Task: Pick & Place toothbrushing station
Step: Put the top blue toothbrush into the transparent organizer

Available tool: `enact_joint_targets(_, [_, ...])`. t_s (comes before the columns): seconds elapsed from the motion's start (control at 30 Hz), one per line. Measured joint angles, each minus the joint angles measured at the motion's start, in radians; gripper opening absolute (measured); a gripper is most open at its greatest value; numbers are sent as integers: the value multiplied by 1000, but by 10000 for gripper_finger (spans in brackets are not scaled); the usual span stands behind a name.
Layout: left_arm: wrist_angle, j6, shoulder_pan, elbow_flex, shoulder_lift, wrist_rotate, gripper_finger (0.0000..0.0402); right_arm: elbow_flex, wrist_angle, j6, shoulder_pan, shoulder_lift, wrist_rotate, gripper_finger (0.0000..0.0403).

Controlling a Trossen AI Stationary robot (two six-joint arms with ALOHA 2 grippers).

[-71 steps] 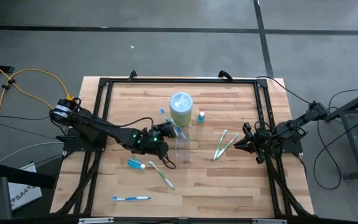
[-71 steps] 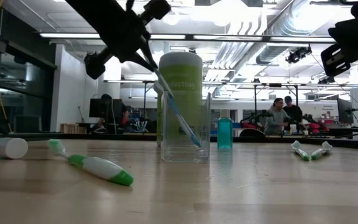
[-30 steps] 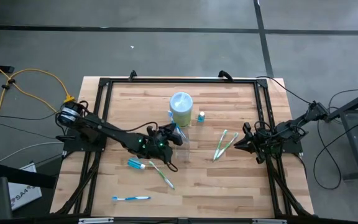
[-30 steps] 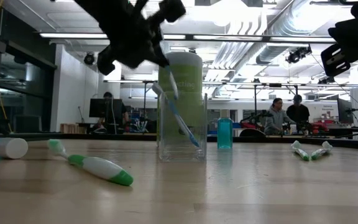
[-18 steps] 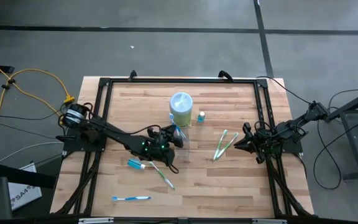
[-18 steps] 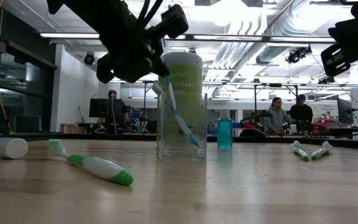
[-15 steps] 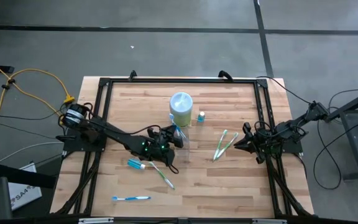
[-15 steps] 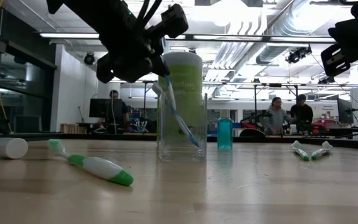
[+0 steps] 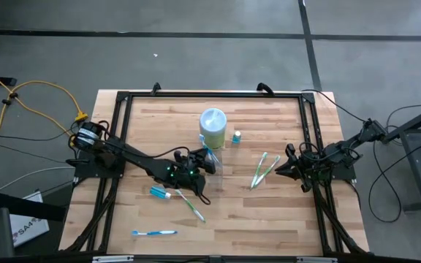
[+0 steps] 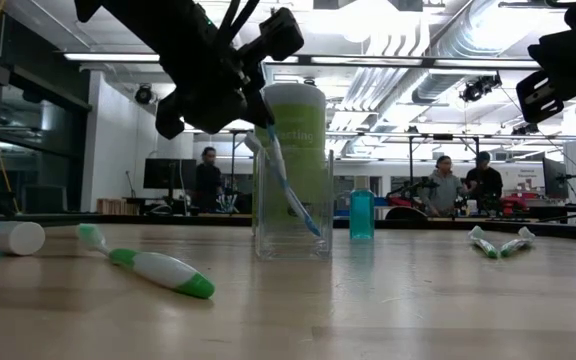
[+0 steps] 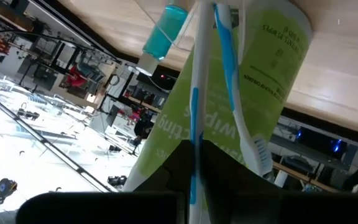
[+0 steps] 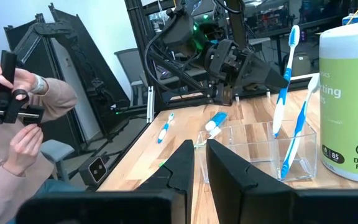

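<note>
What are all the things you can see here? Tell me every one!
table: one, light wood, under everything
clear tumbler: one, see-through, middle of the table
standing toothbrushes: two, blue-and-white, in the tumbler
lying blue toothbrush: one, blue-and-white, near the table's front edge
paired green toothbrushes: two, green-and-white, towards the right arm
single green toothbrush: one, green-and-white, beside the toothpaste tube
toothpaste tube: one, blue-and-white, lying down
small teal tube: one, standing beside the canister
canister: one, green-and-white, behind the tumbler
people: several, one with a pink sleeve, beyond the table
left gripper: dark, at the tumbler
right gripper: dark, waiting at the right edge
</note>
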Motion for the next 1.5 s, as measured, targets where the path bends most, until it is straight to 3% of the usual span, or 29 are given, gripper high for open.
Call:
enact_joint_targets(0.53, [-22,-33,-13,-2,85,-26,20,0,0,0,0,0,0,36])
enact_joint_targets(1.27, [-21,-51,-13,-2,85,71,20,0,0,0,0,0,0,36])
enact_joint_targets(1.5, [-21,-73,-13,-2,85,70,41,0,0,0,0,0,0,36])
